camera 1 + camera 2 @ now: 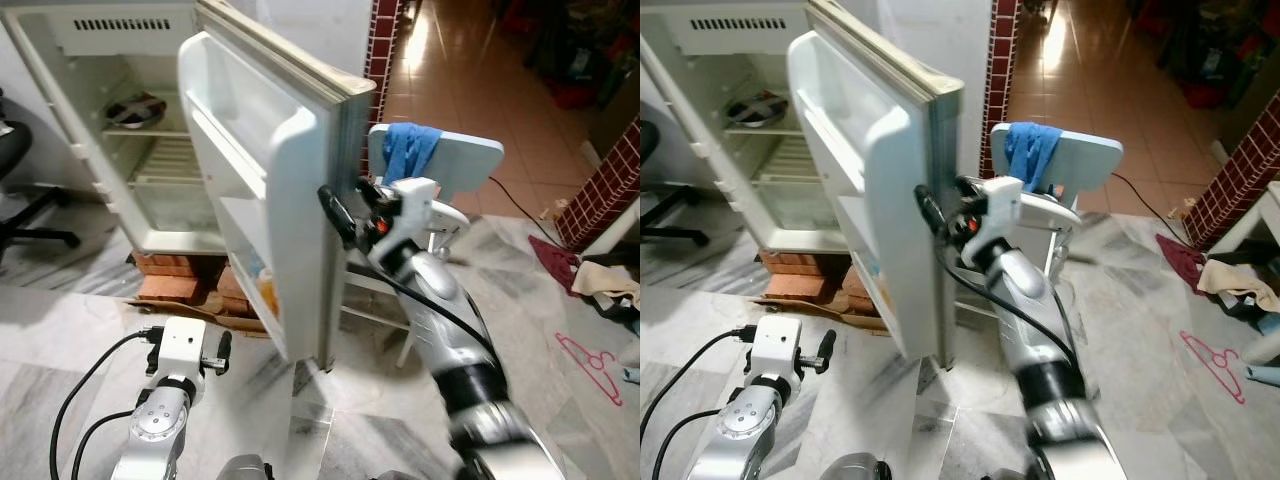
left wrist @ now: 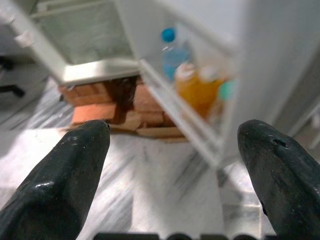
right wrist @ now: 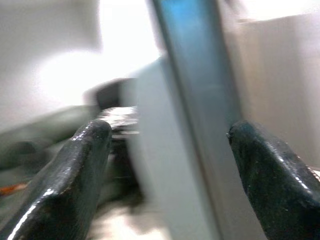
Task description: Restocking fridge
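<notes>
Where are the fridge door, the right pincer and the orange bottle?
fridge door (image 1: 300, 160), left eye view, on its white inner panel.
right pincer (image 1: 348, 208), left eye view, between its fingertips at the door's edge.
orange bottle (image 2: 197, 95), left wrist view, on its body in the door shelf.

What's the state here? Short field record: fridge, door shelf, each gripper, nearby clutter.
fridge: door swung wide open, cabinet standing on bricks
door shelf: orange bottle and blue-capped bottle in bottom rack
right gripper: open, fingers straddling the door's outer edge
left gripper: open, low over the floor, pointing toward the door shelf
clutter: blue cloth on white chair behind the door
</notes>
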{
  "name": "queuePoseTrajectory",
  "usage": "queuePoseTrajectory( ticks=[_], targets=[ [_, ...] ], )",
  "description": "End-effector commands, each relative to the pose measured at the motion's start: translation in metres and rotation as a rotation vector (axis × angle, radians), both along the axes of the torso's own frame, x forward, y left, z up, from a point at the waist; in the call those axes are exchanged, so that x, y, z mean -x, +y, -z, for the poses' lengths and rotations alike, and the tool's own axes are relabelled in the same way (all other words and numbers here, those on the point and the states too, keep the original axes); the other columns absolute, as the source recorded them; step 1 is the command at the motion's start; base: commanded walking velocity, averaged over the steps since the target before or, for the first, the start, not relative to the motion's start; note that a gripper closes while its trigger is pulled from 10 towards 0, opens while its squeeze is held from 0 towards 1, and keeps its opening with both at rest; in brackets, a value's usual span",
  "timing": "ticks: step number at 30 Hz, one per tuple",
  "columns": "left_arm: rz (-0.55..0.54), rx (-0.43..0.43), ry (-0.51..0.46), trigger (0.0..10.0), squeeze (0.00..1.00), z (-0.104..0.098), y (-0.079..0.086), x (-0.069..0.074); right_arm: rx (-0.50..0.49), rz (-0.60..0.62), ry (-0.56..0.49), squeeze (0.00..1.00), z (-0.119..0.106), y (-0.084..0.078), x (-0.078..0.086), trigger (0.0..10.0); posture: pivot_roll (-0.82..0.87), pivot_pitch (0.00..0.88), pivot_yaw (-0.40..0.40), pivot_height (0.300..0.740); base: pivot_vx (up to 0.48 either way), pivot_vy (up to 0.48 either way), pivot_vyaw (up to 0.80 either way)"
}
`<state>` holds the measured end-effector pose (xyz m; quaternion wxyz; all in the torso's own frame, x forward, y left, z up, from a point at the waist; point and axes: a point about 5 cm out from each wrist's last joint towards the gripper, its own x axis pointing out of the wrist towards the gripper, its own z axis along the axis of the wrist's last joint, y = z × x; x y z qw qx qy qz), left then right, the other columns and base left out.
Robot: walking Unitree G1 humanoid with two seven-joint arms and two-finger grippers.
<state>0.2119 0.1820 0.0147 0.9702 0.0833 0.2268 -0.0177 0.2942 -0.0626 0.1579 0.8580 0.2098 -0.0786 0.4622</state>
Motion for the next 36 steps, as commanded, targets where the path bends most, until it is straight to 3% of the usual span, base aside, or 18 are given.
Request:
queuePoseTrajectory(
  ticks=[1, 3, 5, 8, 15, 19, 22, 24, 30, 33, 36],
  targets=[
    [0.0, -0.008, 0.016, 10.0, 0.0, 0.002, 0.002, 0.002, -0.034, -0.154, -0.032, 0.0, -0.011, 0.011, 0.013, 10.0, 0.01, 0.0, -0.015, 0.74, 0.0, 0.0, 0.0],
    [0.004, -0.013, 0.024, 10.0, 0.0, 0.003, 0.001, 0.002, -0.054, -0.245, -0.008, 0.0, -0.009, 0.007, 0.026, 10.0, 0.01, 0.0, -0.015, 0.74, 0.0, 0.0, 0.0],
    [0.005, -0.018, 0.026, 10.0, 0.0, 0.003, 0.001, 0.002, -0.046, -0.239, 0.001, 0.0, -0.006, 0.005, 0.025, 10.0, 0.01, 0.0, -0.015, 0.74, 0.0, 0.0, 0.0],
    [-0.02, -0.039, 0.023, 10.0, 0.0, 0.003, 0.002, 0.005, 0.024, -0.109, 0.048, 0.0, 0.012, -0.008, 0.014, 10.0, 0.02, 0.0, -0.016, 0.74, 0.0, 0.0, 0.0],
    [-0.137, -0.027, 0.036, 10.0, 0.0, 0.005, 0.015, 0.01, 0.056, -0.111, 0.095, 0.0, 0.017, -0.018, 0.02, 10.0, 0.02, 0.0, -0.026, 0.74, 0.0, 0.0, 0.0],
    [-0.181, -0.02, 0.034, 10.0, 0.0, 0.005, 0.02, 0.01, 0.151, -0.024, 0.089, 0.0, 0.029, -0.022, 0.016, 10.0, 0.02, 0.0, -0.031, 0.74, 0.0, 0.0, 0.0],
    [-0.137, -0.052, -0.015, 10.0, 0.0, -0.001, 0.015, 0.004, 0.193, 0.083, 0.071, 0.0, 0.033, -0.023, 0.01, 10.0, 0.02, 0.0, -0.032, 0.74, 0.0, 0.0, 0.0],
    [-0.069, -0.058, -0.069, 10.0, 0.0, -0.008, 0.008, -0.008, 0.254, 0.211, 0.047, 0.0, 0.037, -0.026, 0.004, 10.0, 0.02, 0.0, -0.032, 0.74, 0.0, 0.0, 0.0],
    [0.03, -0.021, -0.131, 10.0, 0.0, -0.018, -0.002, -0.029, 0.284, 0.312, 0.049, 0.0, 0.041, -0.031, 0.002, 10.0, 0.0, 0.0, -0.03, 0.74, 0.0, 0.0, 0.0],
    [0.04, -0.021, -0.157, 10.0, 0.0, -0.027, 0.001, -0.047, 0.287, 0.336, 0.054, 0.0, 0.042, -0.033, 0.002, 10.0, -0.01, 0.0, -0.025, 0.74, 0.0, 0.0, 0.0],
    [0.03, -0.056, -0.202, 10.0, 0.0, -0.034, 0.007, -0.056, 0.297, 0.37, 0.039, 0.0, 0.044, -0.033, 0.002, 10.0, -0.02, 0.0, -0.018, 0.74, 0.0, 0.0, 0.0]
  ],
)
